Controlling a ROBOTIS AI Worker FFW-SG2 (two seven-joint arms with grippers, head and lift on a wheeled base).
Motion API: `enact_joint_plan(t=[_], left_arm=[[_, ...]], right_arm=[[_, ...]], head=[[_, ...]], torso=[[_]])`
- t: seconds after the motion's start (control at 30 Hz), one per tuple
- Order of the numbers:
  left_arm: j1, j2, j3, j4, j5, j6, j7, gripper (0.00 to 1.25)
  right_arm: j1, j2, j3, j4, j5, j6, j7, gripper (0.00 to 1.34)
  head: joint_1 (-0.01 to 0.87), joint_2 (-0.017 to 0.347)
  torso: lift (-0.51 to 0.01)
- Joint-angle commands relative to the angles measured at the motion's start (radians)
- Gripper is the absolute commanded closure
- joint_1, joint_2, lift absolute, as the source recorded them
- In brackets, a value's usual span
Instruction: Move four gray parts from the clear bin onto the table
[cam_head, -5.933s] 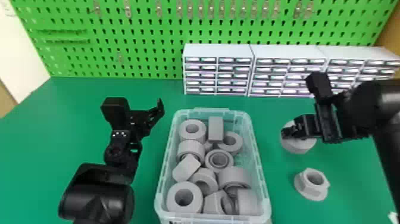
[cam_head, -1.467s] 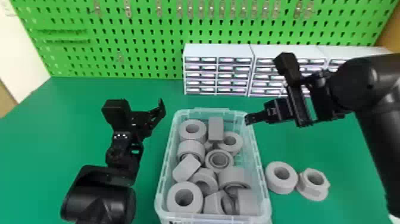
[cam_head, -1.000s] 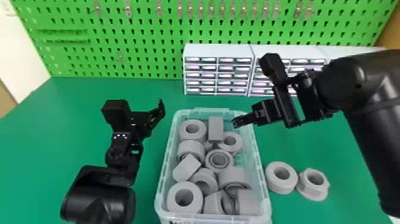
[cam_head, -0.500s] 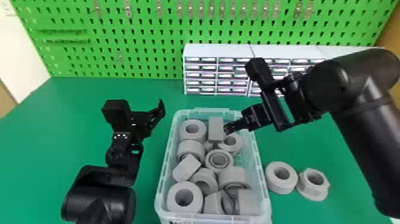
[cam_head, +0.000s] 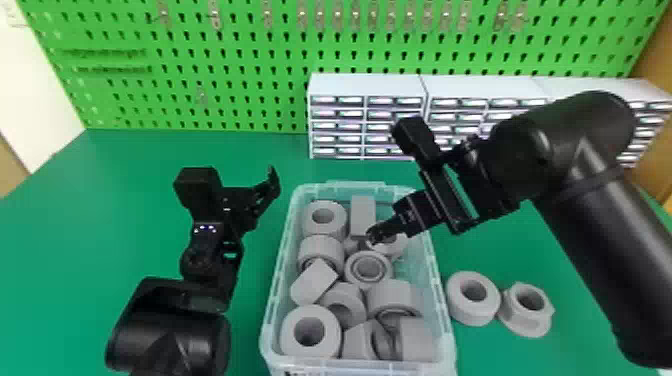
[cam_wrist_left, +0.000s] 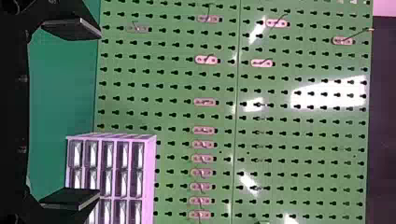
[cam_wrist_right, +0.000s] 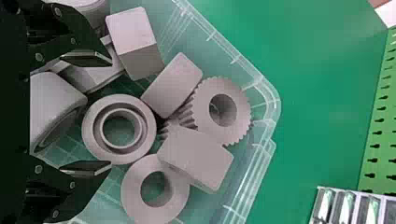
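Over the back right part of the clear bin, my right gripper hangs above the gray parts. In the right wrist view the right gripper is open, with a gray ring between and beyond its fingers; gray blocks and a toothed part lie farther off in the bin. On the table right of the bin rest a gray ring part and a flanged gray nut, side by side. My left gripper is parked left of the bin; in the left wrist view the left gripper is open and holds nothing.
White drawer cabinets stand behind the bin, against a green pegboard. The right arm reaches across the table's right side above the two parts lying there. The green table extends left of the left arm.
The right gripper has moved left, from over the table at the right to over the bin. The ring on the table now lies nearer, beside the nut. The left arm has stayed where it was.
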Motion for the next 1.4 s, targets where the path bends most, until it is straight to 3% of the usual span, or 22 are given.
enact_joint_plan(t=[0.0, 0.87, 1.37], left_arm=[[-0.002, -0.001, -0.003, 0.002, 0.0, 0.0, 0.0, 0.1], [-0.008, 0.0, -0.023, 0.017, 0.019, 0.0, 0.005, 0.1], [-0.01, 0.0, -0.018, 0.017, 0.019, 0.0, 0.005, 0.1]], right_arm=[[-0.004, 0.002, 0.015, 0.011, 0.0, 0.004, 0.0, 0.48], [-0.008, -0.003, 0.109, 0.131, -0.03, -0.103, 0.014, 0.48], [-0.017, 0.002, 0.141, 0.151, -0.025, -0.121, 0.026, 0.48]], head=[[0.693, 0.072], [0.693, 0.072], [0.693, 0.072]], torso=[[-0.052], [-0.052], [-0.052]])
